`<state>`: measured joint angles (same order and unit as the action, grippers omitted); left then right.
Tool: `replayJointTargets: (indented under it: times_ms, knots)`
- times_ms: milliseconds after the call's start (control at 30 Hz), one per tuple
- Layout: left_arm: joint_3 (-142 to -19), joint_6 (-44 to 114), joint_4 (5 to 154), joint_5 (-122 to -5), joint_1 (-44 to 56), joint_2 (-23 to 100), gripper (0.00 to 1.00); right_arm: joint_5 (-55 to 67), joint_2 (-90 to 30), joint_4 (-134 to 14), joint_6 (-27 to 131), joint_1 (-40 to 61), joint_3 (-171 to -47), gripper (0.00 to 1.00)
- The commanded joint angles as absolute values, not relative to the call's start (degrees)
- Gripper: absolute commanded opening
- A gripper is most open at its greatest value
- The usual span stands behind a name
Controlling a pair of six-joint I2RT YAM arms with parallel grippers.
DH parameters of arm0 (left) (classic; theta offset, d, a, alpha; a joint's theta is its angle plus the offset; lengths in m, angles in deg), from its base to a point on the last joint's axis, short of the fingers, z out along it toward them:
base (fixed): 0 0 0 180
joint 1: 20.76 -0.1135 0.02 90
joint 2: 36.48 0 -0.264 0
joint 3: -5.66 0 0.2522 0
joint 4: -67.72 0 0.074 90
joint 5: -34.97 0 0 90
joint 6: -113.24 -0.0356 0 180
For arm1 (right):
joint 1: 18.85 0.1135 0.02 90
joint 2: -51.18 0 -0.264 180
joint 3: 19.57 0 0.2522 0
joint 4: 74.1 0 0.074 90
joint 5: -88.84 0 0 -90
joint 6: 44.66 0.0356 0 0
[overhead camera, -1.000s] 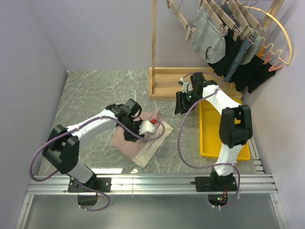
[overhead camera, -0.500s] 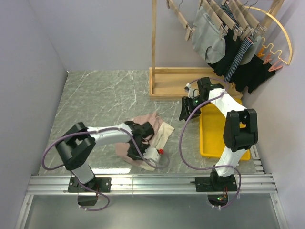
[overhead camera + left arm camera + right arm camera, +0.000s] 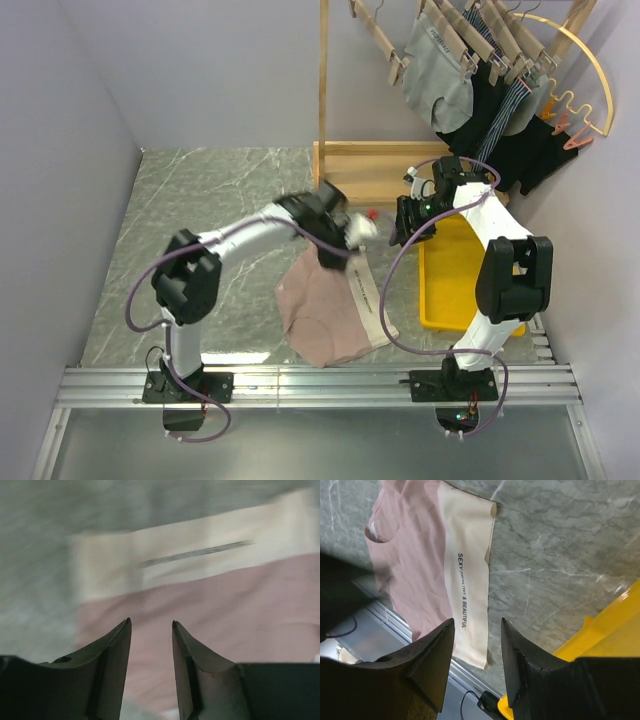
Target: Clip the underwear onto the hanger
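The dusty-pink underwear (image 3: pixel 325 310) lies spread flat on the marble table, its cream lettered waistband (image 3: pixel 366 300) along the right side. My left gripper (image 3: pixel 360 228) hovers over the far end of the waistband, open and empty; its blurred wrist view shows the gripper (image 3: pixel 150 622) above pink cloth (image 3: pixel 225 610) and the waistband (image 3: pixel 200 550). My right gripper (image 3: pixel 403 228) is open and empty beside the yellow tray; its wrist view shows the gripper (image 3: pixel 477 622) above the underwear (image 3: pixel 415 555). An empty light-wood hanger (image 3: pixel 378 38) hangs on the rack at the back.
A wooden rack (image 3: pixel 324 90) stands on a wooden base (image 3: pixel 350 175) at the back. Grey briefs (image 3: pixel 438 85) and dark and striped garments (image 3: pixel 505 120) hang on other hangers. A gold wire arch (image 3: pixel 590 70) is at the far right. A yellow tray (image 3: pixel 445 290) lies right.
My left gripper swung from the front of the table up and right to the far end of the waistband. The underwear went from bunched to spread flat. My right gripper shifted slightly right.
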<state>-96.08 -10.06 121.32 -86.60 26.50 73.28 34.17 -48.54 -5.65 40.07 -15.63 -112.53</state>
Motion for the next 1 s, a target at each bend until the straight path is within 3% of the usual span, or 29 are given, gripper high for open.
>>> replayJointTargets:
  times_ms: [0, 367, 600, 800, 967]
  knots:
    - [-97.0, -9.4, 121.6, -82.4, 19.3, 72.5, 0.43, 35.0, -45.4, -4.4, 38.8, -15.9, -113.8, 0.49]
    - [-83.9, -23.8, 121.7, -76.0, 15.4, 71.7, 0.33, 36.3, -43.4, -2.8, 37.4, -15.2, -108.7, 0.40]
    - [-65.3, -30.6, 123.5, -72.0, 15.6, 64.2, 0.31, 35.1, -44.2, -3.7, 36.6, -13.6, -107.0, 0.39]
    - [-55.9, -23.9, 130.3, -73.7, 25.5, 54.9, 0.30, 33.6, -46.5, -4.0, 36.5, -11.0, -107.9, 0.37]
    - [-64.7, -12.0, 134.7, -87.2, 30.0, 50.8, 0.38, 32.4, -48.0, -3.8, 36.9, -9.4, -109.4, 0.37]
